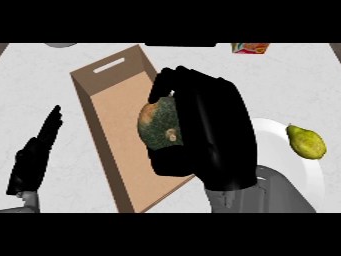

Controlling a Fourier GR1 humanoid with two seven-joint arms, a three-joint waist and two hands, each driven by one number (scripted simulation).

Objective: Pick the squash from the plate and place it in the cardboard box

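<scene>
My right hand (213, 130) is curled round a green and orange squash (160, 126) and holds it above the open cardboard box (103, 107), over the box's right half. Fingers and thumb wrap the squash from the right and hide much of it. The white plate (276, 131) lies to the right, partly covered by my right hand and forearm. My left hand (34, 157) rests open at the lower left, fingers straight and pointing up, left of the box.
A yellow-green pear (306, 141) lies on the plate's right side. A colourful packet (250, 48) and a dark object (180, 44) sit at the counter's far edge. A grey round item (60, 45) shows at the top left.
</scene>
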